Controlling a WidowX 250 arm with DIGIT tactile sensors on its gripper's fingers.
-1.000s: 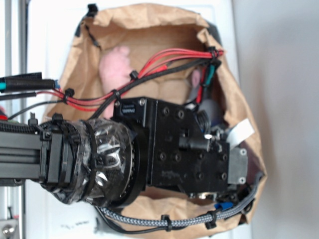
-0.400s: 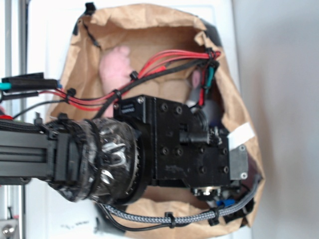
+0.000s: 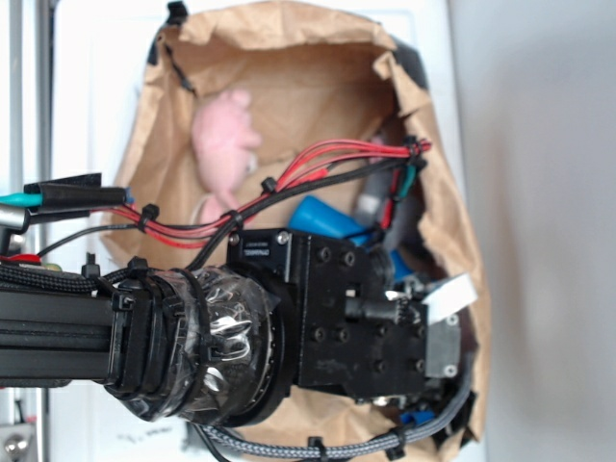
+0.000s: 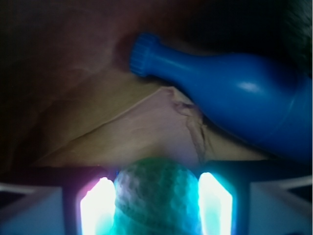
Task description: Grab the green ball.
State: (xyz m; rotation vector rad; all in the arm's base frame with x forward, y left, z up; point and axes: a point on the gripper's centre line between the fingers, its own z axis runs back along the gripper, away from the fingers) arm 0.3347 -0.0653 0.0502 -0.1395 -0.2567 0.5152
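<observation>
In the wrist view the green ball point(image 4: 157, 193), finely textured, sits squeezed between my two glowing fingers point(image 4: 98, 208), filling the gap. My gripper point(image 4: 155, 205) is shut on it, above the brown paper floor of the bag. In the exterior view the black gripper body point(image 3: 371, 322) hangs over the bag's lower right part and hides the ball.
A blue bottle toy point(image 4: 234, 98) lies just beyond the ball, its cap toward the left; it also shows as a blue bottle toy point(image 3: 327, 219) in the exterior view. A pink plush point(image 3: 223, 144) rests at the back of the paper bag point(image 3: 289, 58). Bag walls surround the gripper.
The arm has shifted down in the exterior view and pulled back, uncovering the blue bottle toy that the gripper body hid before.
</observation>
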